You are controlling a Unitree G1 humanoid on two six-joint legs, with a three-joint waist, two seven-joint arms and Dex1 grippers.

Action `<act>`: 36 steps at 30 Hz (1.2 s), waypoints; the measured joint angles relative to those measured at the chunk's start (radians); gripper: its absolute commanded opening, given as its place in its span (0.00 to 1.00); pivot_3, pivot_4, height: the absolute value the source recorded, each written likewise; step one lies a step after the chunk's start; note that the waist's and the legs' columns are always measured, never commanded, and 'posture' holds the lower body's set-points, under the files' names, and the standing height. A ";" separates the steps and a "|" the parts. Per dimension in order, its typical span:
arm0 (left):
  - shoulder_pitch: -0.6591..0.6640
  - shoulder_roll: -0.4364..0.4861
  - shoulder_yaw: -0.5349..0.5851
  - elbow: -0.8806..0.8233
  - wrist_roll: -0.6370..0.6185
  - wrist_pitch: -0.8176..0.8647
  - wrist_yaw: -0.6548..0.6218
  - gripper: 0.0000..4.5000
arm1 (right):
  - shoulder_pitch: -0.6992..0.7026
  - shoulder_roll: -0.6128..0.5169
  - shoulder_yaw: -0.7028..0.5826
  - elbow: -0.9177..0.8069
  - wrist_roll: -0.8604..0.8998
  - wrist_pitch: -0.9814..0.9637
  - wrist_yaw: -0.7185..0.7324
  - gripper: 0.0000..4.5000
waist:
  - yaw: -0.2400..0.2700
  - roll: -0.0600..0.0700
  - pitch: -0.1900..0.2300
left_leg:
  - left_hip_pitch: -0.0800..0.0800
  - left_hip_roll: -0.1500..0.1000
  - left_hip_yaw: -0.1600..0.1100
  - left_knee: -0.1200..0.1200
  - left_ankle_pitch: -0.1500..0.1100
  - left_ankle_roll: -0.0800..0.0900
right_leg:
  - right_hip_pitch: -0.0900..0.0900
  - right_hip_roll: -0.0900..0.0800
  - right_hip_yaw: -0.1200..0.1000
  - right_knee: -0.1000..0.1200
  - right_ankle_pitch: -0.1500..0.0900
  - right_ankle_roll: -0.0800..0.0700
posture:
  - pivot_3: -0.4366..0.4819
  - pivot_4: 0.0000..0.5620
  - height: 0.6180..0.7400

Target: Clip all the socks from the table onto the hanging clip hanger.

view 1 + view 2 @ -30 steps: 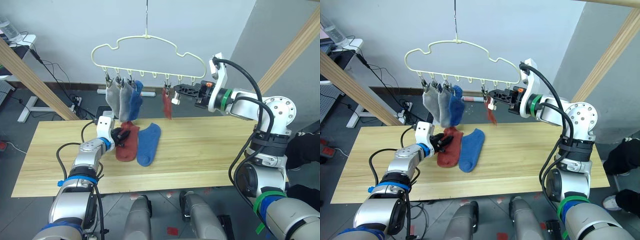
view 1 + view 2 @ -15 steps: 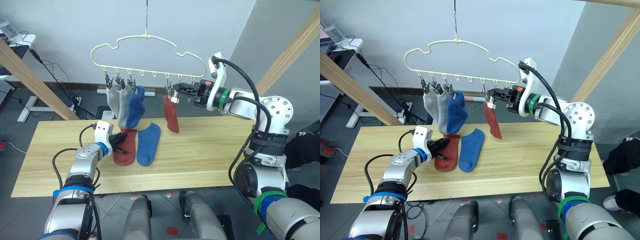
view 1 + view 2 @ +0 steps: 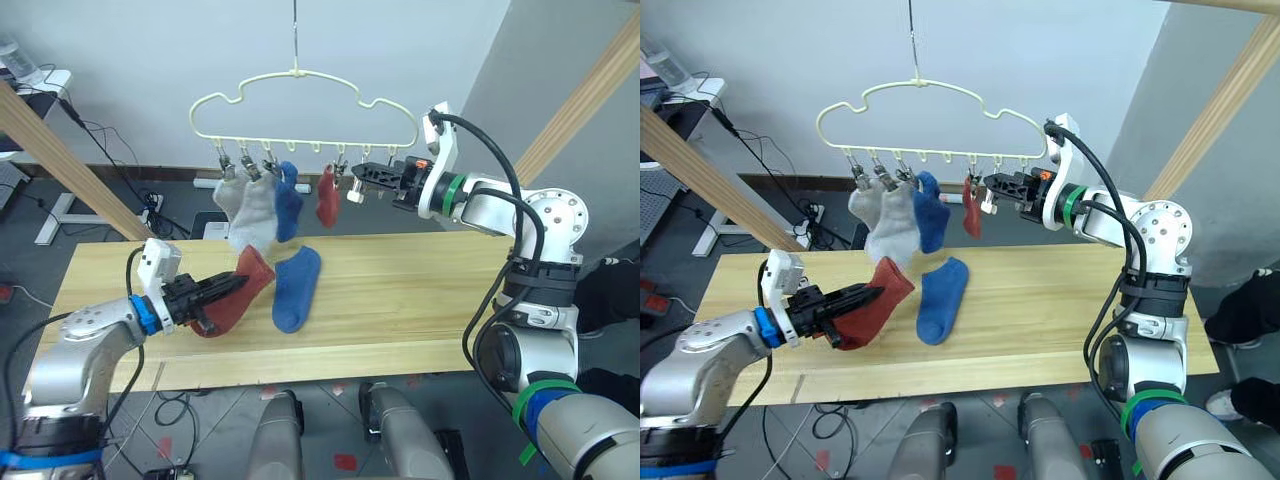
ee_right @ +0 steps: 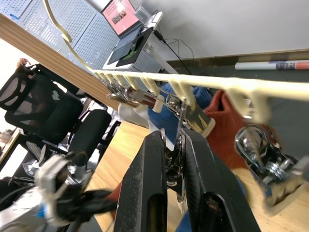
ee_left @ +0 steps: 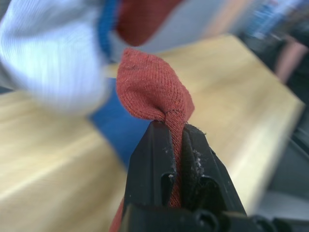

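The pale yellow clip hanger (image 3: 300, 110) hangs above the table (image 3: 420, 300). Two grey socks (image 3: 250, 205), a blue sock (image 3: 288, 205) and a rust-red sock (image 3: 327, 197) dangle from its clips. My left gripper (image 3: 225, 288) is shut on a second rust-red sock (image 5: 154, 92), held just above the table's left part. Another blue sock (image 3: 295, 287) lies flat mid-table. My right gripper (image 3: 360, 173) is at the hanger's right end, shut on a metal clip (image 4: 176, 145) beside the hung red sock.
Slanted wooden poles stand at the left (image 3: 60, 150) and at the right (image 3: 580, 100). Cables and a white stand (image 3: 60, 210) sit on the floor behind the table. A black chair (image 4: 43, 116) appears in the right wrist view.
My left arm has drawn back to the left and lifted the red sock off the table. The hanger and its socks have swung slightly. The right gripper stays at its clip.
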 measured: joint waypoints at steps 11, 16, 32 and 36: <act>-0.168 0.004 -0.073 -0.203 -0.162 0.150 0.000 0.00 | -0.059 -0.012 -0.094 0.125 0.106 0.188 0.038 0.05 | 0.008 0.000 0.000 | 0.000 0.000 0.001 -0.001 0.000 0.000 | 0.001 0.001 0.001 -0.003 0.000 0.000 | 0.49 0.52 1.00; -0.246 -0.008 -0.136 -0.186 -0.144 0.142 -0.003 0.00 | -0.067 0.015 -0.138 0.138 0.106 0.231 0.013 0.05 | 0.007 0.000 0.000 | 0.000 0.000 0.001 -0.001 0.000 0.001 | 0.001 0.001 0.000 -0.003 0.000 0.000 | 0.49 0.52 1.00; -0.365 -0.075 -0.221 -0.026 -0.020 0.022 -0.047 0.00 | -0.083 0.061 -0.189 0.130 0.164 0.275 -0.084 0.05 | 0.007 0.000 0.000 | -0.001 -0.001 0.001 -0.001 0.000 0.001 | 0.001 0.001 0.001 -0.003 0.000 0.000 | 0.48 0.52 1.00; -0.379 -0.086 -0.221 -0.025 -0.021 0.010 -0.056 0.00 | -0.081 0.061 -0.187 0.124 0.174 0.275 -0.102 0.05 | 0.006 0.000 0.000 | -0.001 -0.001 0.001 -0.001 0.000 0.001 | 0.001 0.001 0.001 -0.003 0.000 0.000 | 0.48 0.51 1.00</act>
